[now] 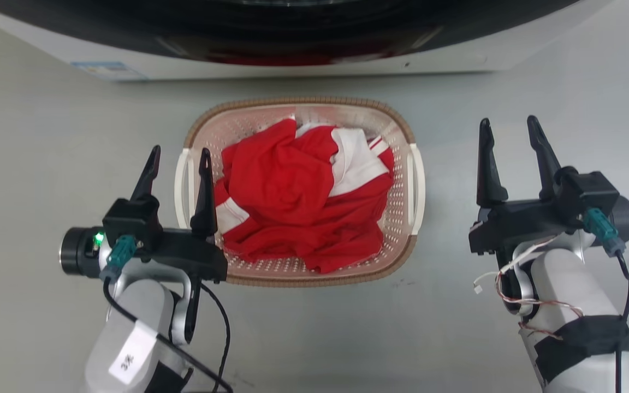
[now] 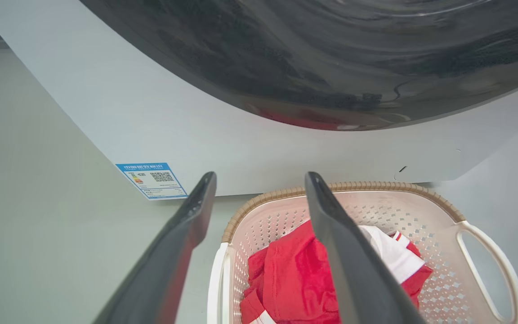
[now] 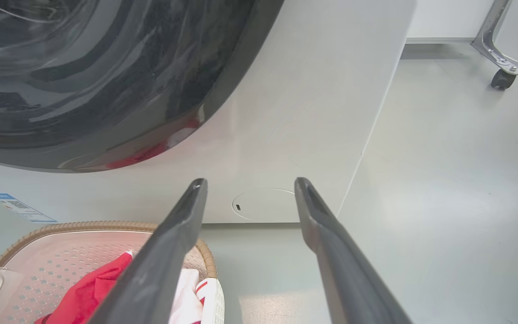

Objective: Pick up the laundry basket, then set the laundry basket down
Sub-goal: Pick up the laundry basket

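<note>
- Fingers of my left gripper (image 1: 180, 150) stand apart with nothing clamped between them; they point toward the washing machine (image 1: 456, 54).
- One left finger (image 1: 148, 174) is over the floor (image 1: 36, 164) just outside the laundry basket (image 1: 399, 213), and the other (image 1: 204, 185) is over its inner edge, so the white left handle (image 1: 182, 185) lies in the gap.
- I cannot tell whether either finger touches that handle.
- From my left wrist, the same handle (image 2: 217, 279) shows between the two dark fingers (image 2: 344, 252), with the perforated wall (image 2: 421, 216) beyond.
- My right gripper (image 1: 508, 120) also has its fingers spread and empty; it hangs over bare floor, apart from the basket's right handle (image 1: 418, 185).
- From my right wrist, the basket (image 3: 61, 256) sits low to the left of my fingers (image 3: 331, 252).
- The basket rests on the floor just in front of the washing machine, between my two arms, upright, brown rim up.
- Red and white clothes (image 1: 298, 202) lie crumpled inside it.
- A blue label (image 2: 153, 180) is stuck on the machine's lower front, left of the basket.
</note>
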`<state>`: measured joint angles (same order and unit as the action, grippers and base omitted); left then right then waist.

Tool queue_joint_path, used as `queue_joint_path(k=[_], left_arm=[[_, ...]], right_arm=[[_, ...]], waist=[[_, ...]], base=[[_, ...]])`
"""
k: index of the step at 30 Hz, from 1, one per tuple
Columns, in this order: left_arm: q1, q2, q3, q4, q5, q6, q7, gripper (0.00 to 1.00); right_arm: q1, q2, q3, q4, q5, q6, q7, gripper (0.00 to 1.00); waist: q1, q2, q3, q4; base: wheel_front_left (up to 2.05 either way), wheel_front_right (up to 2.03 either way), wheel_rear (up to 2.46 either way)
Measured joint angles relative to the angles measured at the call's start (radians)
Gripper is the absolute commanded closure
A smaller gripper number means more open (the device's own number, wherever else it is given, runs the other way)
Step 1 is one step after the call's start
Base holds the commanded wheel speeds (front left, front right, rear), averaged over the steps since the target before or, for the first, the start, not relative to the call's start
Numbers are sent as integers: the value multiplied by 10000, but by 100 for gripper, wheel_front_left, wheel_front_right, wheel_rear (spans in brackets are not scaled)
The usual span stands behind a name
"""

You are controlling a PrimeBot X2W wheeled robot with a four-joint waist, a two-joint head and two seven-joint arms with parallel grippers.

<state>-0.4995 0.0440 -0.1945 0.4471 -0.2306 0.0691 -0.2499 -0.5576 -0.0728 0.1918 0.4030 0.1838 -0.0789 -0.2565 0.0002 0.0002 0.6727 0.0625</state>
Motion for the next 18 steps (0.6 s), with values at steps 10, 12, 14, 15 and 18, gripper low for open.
queue_joint_path(k=[10, 12, 14, 15, 18], left_arm=[[-812, -65, -13, 1218, -105, -77, -4, 0], [-928, -69, 4, 1486, -138, -79, -29, 0], [-1016, -71, 46, 1735, -155, -79, -31, 0], [-1071, -75, 79, 1856, -169, -79, -31, 0], [-1226, -81, 188, 2150, -221, -84, -31, 0]], right_arm=[[-630, 8, 268, 934, 12, 73, -2, 0], [-725, 13, 380, 1076, 17, 102, 0, 0], [-787, 25, 466, 1237, 27, 151, 0, 0], [-816, 25, 510, 1302, 50, 176, 0, 0], [-965, 33, 681, 1465, 100, 194, -2, 0]], waist=[[-1, 1, 1157, 148], [-1, 0, 1332, 177], [-1, 0, 1471, 202], [-2, 0, 1530, 212], [-2, -1, 1695, 223]], base=[[0, 0, 0], [0, 0, 0], [0, 0, 0], [0, 0, 0], [0, 0, 0]])
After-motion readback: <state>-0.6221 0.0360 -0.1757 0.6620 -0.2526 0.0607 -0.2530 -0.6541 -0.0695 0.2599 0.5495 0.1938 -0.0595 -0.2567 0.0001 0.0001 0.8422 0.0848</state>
